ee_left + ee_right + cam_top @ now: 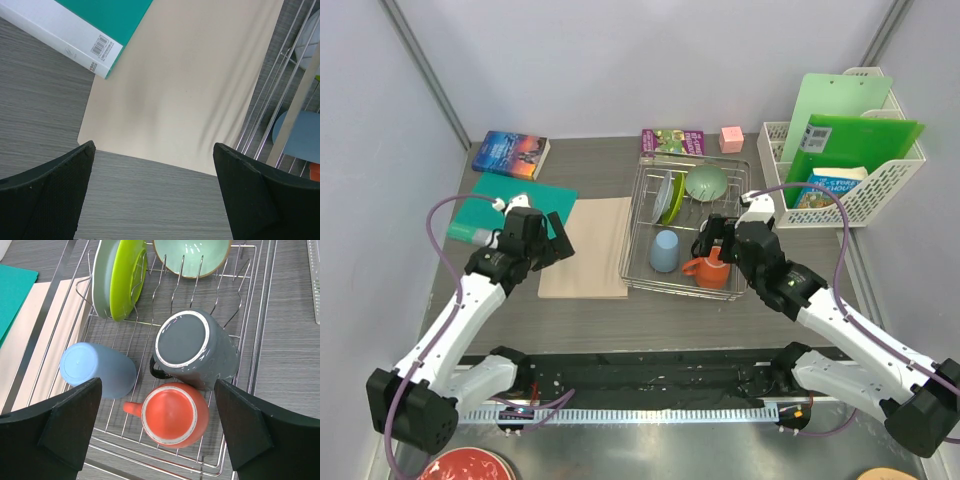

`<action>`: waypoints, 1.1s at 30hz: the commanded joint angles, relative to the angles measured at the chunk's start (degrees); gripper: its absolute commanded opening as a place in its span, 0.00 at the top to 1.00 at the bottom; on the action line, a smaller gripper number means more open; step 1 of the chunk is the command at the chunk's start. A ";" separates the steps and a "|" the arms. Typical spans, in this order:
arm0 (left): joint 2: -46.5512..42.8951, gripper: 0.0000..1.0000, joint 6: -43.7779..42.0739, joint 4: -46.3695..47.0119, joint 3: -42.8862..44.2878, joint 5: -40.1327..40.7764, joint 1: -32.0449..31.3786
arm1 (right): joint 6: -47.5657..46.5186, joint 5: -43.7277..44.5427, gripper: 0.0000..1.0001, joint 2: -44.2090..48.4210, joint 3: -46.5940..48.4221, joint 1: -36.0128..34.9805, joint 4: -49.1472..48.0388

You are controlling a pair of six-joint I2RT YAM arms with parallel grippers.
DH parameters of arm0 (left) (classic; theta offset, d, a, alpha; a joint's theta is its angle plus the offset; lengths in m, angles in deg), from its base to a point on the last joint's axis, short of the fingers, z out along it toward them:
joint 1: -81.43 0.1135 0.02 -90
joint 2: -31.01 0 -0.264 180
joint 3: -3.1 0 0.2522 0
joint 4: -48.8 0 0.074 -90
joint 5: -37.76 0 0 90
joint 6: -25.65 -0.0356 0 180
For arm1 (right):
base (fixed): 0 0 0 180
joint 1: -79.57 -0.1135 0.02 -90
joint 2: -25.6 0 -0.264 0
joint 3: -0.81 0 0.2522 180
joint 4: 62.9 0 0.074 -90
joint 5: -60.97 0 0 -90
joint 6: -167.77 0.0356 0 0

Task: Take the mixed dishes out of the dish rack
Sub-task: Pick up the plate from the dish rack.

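The dish rack [628, 240] stands mid-table. Upright in its back slots are a white plate [102, 277] and a lime-green plate [127, 277] [672, 197], beside a sage-green bowl [192, 255] [706, 182]. A light blue cup [97, 371] [664, 250] sits upside down at the front left. An orange mug [175, 415] [708, 270] and a grey mug [197, 347] sit upside down. My right gripper [157, 390] [717, 240] hangs open above the orange mug, touching nothing. My left gripper [154, 147] [557, 240] is open and empty over the table, left of the rack.
A tan mat [588, 245] [185, 75] lies left of the rack, with a teal folder [525, 205] [107, 20] beyond it. Books [510, 153], a pink cube [731, 138] and a white file basket [850, 170] line the back. A red plate [465, 467] sits at the near left.
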State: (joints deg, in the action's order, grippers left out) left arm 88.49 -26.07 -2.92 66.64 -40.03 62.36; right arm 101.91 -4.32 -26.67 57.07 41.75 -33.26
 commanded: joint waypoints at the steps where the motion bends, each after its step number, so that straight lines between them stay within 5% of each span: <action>1: 1.14 0.00 -0.67 1.22 1.81 -1.48 -0.18 | -0.59 -0.71 0.00 -0.02 0.74 -0.14 -1.90; 11: 1.33 0.00 -0.67 0.78 1.81 -2.28 -0.18 | 4.07 -2.64 0.00 2.17 -0.75 -0.15 -8.84; 23: -0.70 0.00 -0.14 0.95 1.29 -3.06 -0.18 | 6.88 -2.56 0.00 -4.60 6.37 -0.06 -2.16; 28: -0.34 0.00 0.04 0.51 1.28 -2.98 -0.18 | 9.79 -2.30 0.17 -1.43 2.68 -0.06 -7.26; 33: -0.43 0.00 0.21 0.60 1.28 -3.24 -0.18 | 4.26 -1.69 0.00 -2.66 6.35 -0.06 -3.76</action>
State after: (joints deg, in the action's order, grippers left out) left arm 88.62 -25.83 -2.96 66.64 -42.33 62.36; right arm 109.34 -7.07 -29.27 60.19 41.75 -36.95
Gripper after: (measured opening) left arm 0.996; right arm 0.955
